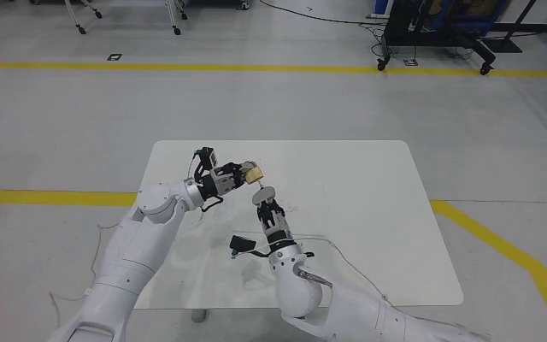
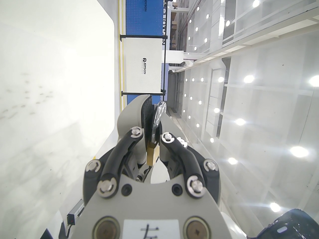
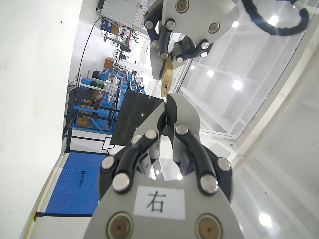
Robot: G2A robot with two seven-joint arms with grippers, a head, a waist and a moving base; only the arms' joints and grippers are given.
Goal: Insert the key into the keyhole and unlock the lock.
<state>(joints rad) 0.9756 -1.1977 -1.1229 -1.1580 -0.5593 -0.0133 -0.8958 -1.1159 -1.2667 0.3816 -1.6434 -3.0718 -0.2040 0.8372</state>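
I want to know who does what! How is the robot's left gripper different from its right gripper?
The left gripper is shut on the brass lock; the right gripper is shut on something thin, likely the key, mostly hidden. Seen from above, the left gripper points sideways across the table, while the right gripper points away from the robot, toward the lock's keyhole end. Both are shut, above the table.
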